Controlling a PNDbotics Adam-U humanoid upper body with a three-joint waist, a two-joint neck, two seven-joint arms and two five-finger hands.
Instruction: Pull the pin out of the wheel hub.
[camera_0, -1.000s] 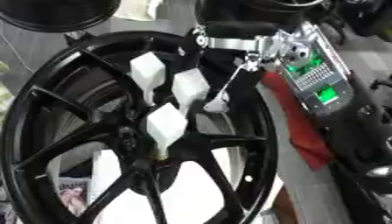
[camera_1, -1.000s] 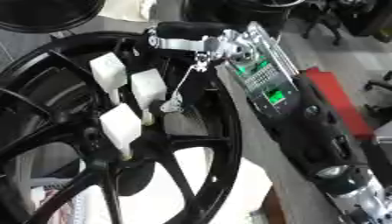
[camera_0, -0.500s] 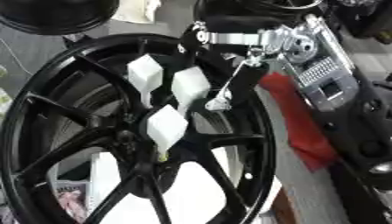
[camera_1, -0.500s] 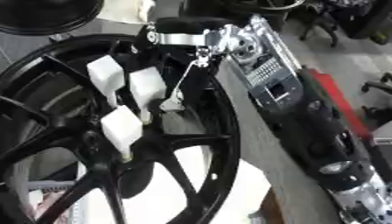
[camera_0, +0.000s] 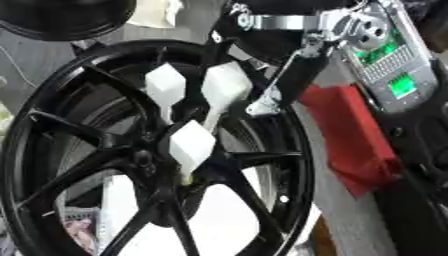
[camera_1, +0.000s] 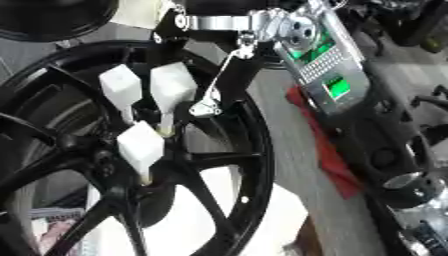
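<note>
Left eye view: right robot hand (camera_0: 284, 80) reaches over the wheel hub (camera_0: 144, 160) by the white-capped pins (camera_0: 191, 145); it is lifting one.

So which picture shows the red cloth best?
The left eye view. There the red cloth is a broad patch beside the black wheel, mostly uncovered. In the right eye view it is only a thin strip, largely hidden under the robot's right arm.

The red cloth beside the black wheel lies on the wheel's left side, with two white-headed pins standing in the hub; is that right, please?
Not quite. The red cloth lies on the right side of the black wheel, under the robot's right arm, as the left eye view shows. Two white-headed pins do stand in the hub; the right hand is lifting the third.
</note>
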